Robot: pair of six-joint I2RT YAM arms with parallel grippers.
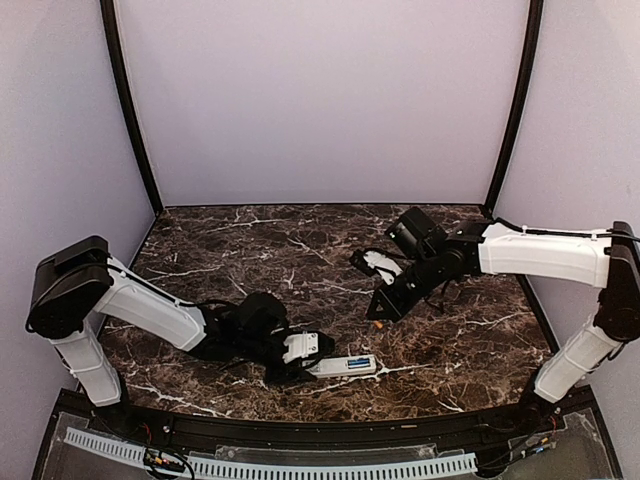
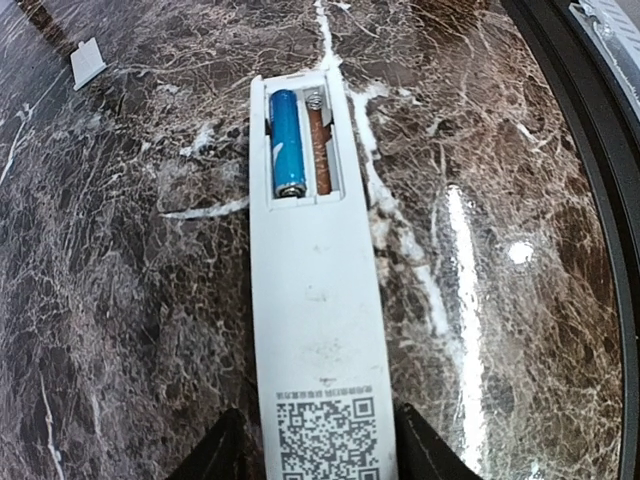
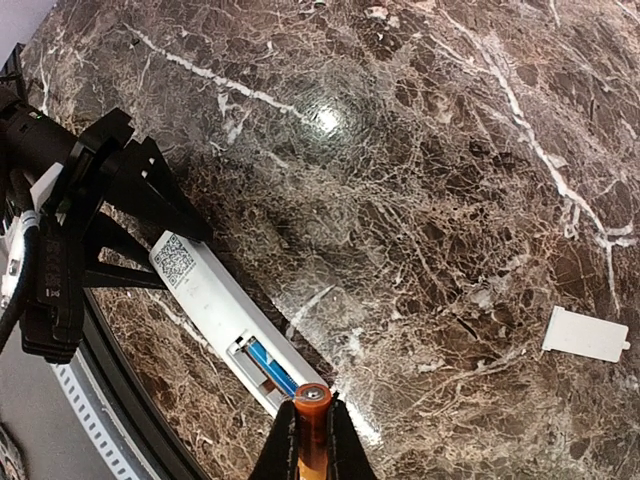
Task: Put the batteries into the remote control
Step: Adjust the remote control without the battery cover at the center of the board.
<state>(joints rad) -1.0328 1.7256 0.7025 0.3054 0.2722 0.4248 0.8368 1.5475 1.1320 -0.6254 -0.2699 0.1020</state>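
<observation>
One orange battery (image 3: pixel 311 420) is pinched in the right gripper (image 1: pixel 380 310) near the remote (image 2: pixel 320 300), whose end the left gripper (image 2: pixel 318 455) straddles, grip unclear.

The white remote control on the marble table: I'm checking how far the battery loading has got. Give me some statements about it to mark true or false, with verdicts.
1. The blue cylindrical battery lies in the open compartment of the slim white remote control. True.
2. Both battery slots are filled. False: the slot beside the blue one is empty, its spring bare.
3. The right gripper is shut on the orange cylindrical battery. True.
4. The flat pale-grey rectangular cover is fitted on the remote. False: it lies apart on the dark marble table.
</observation>
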